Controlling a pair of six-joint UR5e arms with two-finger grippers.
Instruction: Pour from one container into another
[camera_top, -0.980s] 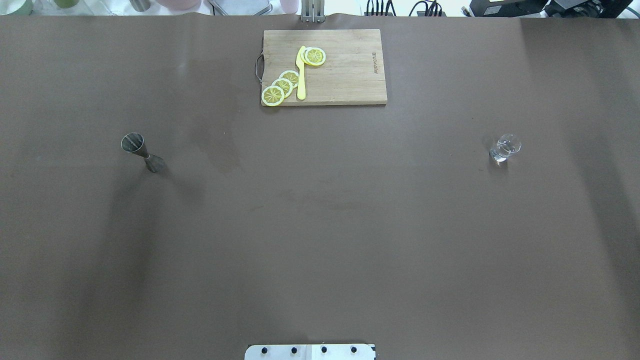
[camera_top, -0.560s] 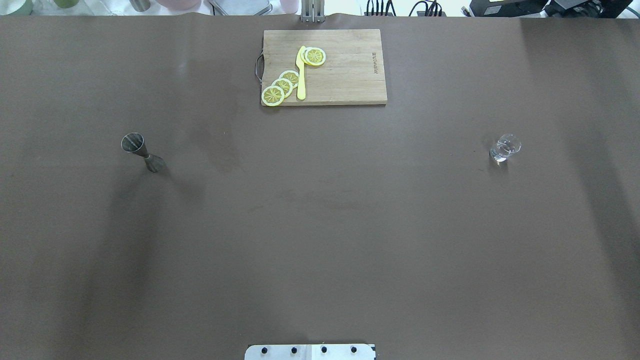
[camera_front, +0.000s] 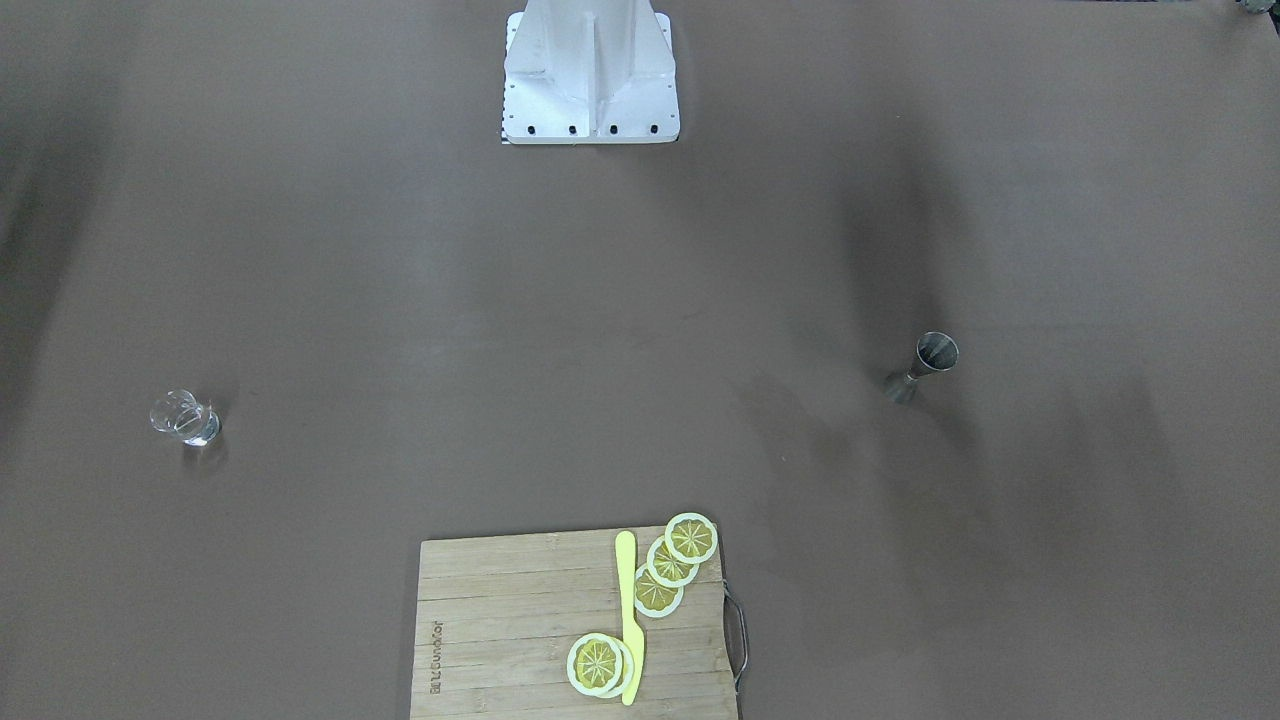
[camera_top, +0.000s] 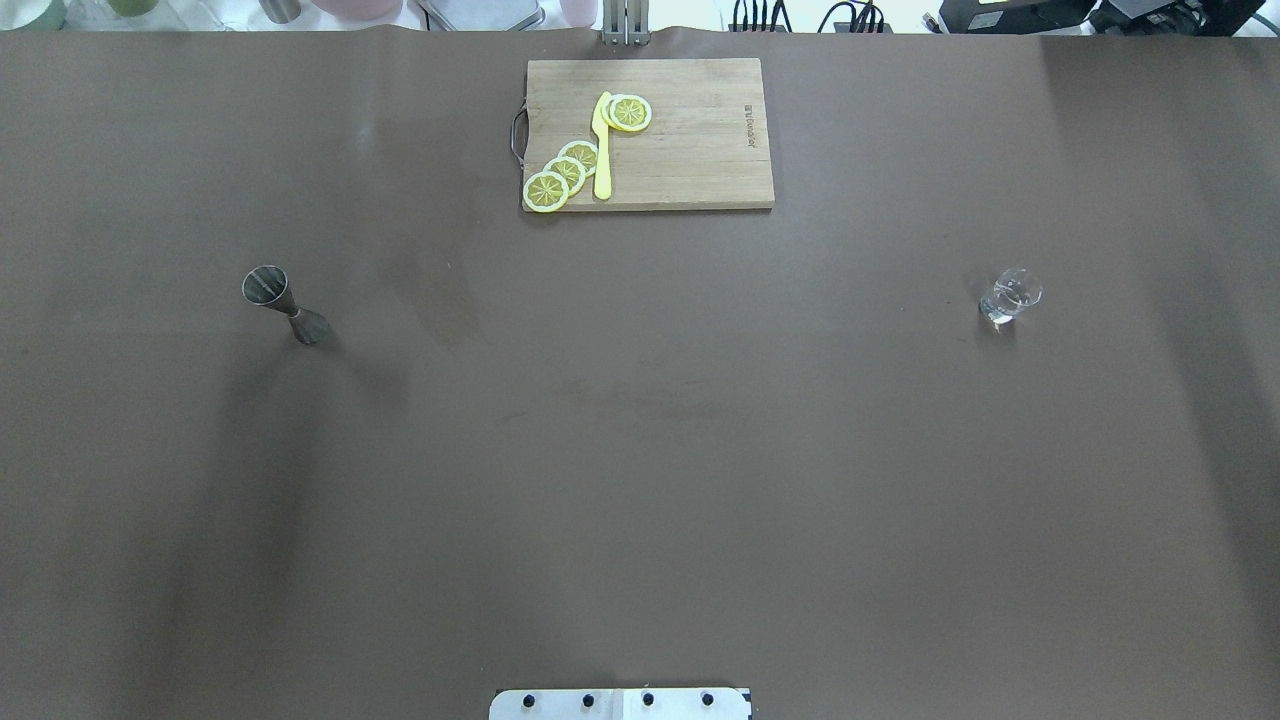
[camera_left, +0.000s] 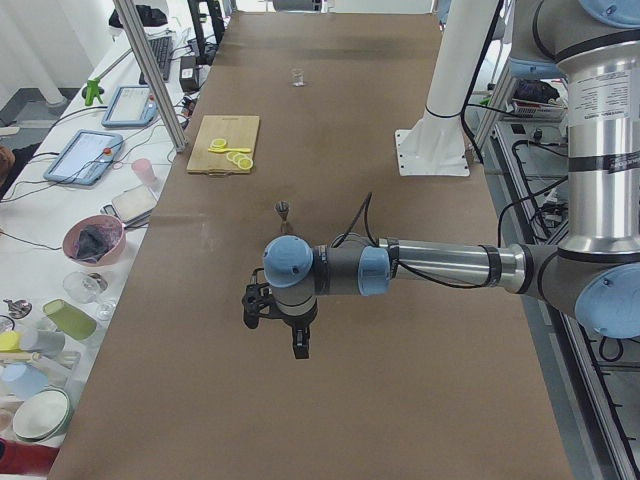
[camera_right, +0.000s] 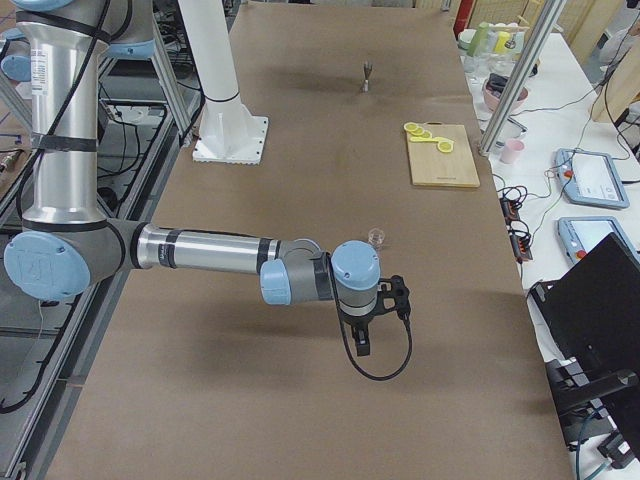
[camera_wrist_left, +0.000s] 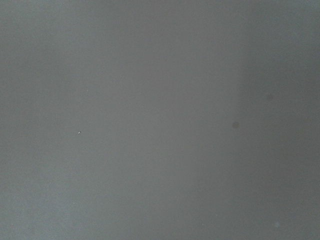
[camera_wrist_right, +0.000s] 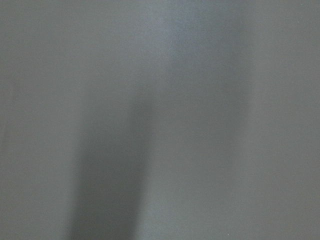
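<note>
The task is at its start, with nothing grasped. The glass tumbler (camera_top: 1010, 297) stands at the worktop's (camera_top: 640, 450) right, and the jigger (camera_top: 285, 305) stands well apart at its left. The left gripper (camera_left: 300, 345) and right gripper (camera_right: 362, 343) hang above bare worktop, and their opening cannot be told. The next move probably calls for the right arm to reach the glass tumbler.

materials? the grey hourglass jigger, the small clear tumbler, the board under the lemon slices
grey hourglass-shaped jigger: looks like brushed steel; dull grey sheen, streaky reflections inside the upper cone.
small clear faceted tumbler: probably glass; see-through, bright glints on the facets. Clear plastic can't be ruled out.
rectangular tan cutting board: wood or bamboo, matte; parallel plank lines along its length.
</note>
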